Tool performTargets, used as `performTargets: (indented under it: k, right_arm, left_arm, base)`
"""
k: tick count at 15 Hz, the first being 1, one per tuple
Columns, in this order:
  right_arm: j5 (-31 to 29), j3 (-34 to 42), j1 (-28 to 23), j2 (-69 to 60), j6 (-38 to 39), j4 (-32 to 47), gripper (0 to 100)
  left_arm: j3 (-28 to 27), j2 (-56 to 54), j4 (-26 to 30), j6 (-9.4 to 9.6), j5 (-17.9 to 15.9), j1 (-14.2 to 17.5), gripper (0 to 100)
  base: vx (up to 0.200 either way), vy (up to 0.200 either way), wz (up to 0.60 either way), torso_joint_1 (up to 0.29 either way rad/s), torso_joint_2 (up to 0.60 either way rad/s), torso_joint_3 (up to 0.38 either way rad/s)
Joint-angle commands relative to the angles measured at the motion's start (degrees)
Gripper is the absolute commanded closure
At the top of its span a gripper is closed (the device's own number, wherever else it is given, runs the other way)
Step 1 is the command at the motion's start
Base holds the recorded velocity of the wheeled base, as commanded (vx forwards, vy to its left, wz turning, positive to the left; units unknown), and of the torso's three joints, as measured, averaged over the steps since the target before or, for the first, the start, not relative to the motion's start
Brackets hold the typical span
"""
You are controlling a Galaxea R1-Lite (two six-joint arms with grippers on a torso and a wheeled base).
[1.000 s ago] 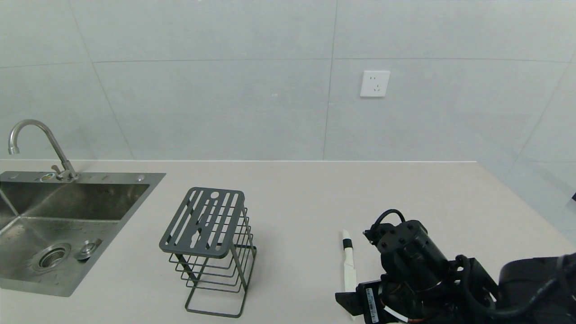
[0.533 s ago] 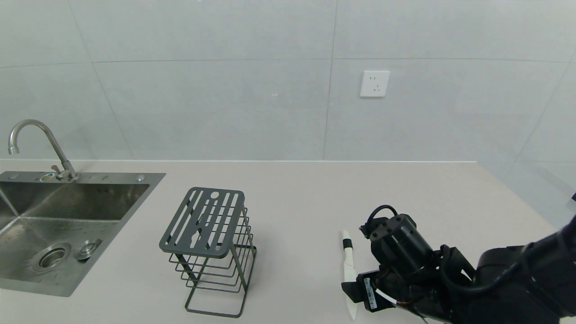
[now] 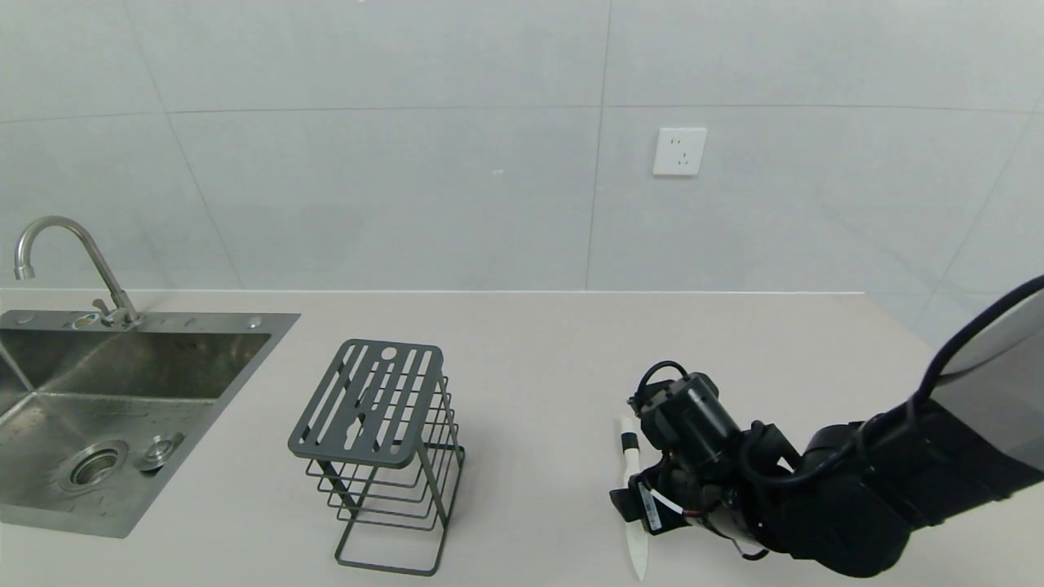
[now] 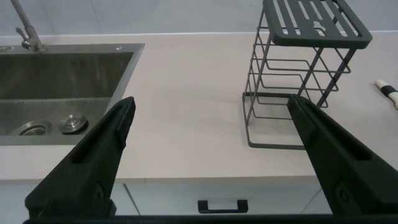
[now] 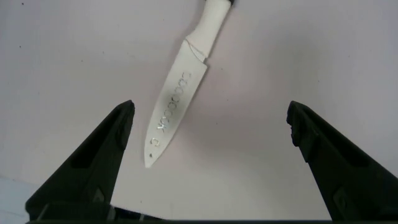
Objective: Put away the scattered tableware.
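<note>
Grey wall tiles [image 3: 367,204] are backing a pale tabletop [image 3: 530,350], where a steel sink [image 3: 204,322] is sitting far to the left of the right gripper [image 5: 210,111]. The left gripper [image 4: 210,102] is hanging wide open and empty, facing the slotted knife rack [image 3: 371,403], which is standing between sink and right gripper, likely waiting to take the blade. The white knife [image 5: 176,102] is lying flat just beneath the right gripper, nearer one finger than the other, its tip pointing toward the tabletop's near edge. That gripper is hovering spread wide, holding nothing, jaws straddling the blade, apparently lining up for a pickup.
</note>
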Motion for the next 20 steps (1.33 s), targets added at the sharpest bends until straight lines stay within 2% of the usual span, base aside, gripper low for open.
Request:
performTargets:
  k: [1, 9, 20]
  right_arm:
    - [-0.05, -2.53, 0.97, 3.87, -0.12, 0.05, 0]
    - [-0.23, -6.75, -0.97, 8.79, -0.21, 0.23, 0]
    - [-0.23, -7.9, -1.67, 10.19, -1.26, 0.14, 0]
  left_arm:
    - [0.0, 0.09, -0.01, 0.01, -0.01, 0.01, 0]
    - [0.0, 0.09, -0.01, 0.01, -0.19, 0.01, 0]
    - [0.0, 0.09, -0.01, -0.08, -0.19, 0.01, 0]
  base:
    - [0.0, 0.0, 0.0, 0.0, 0.0, 0.0]
    - [0.0, 0.0, 0.0, 0.0, 0.0, 0.0]
    - [0.0, 0.0, 0.0, 0.0, 0.0, 0.0]
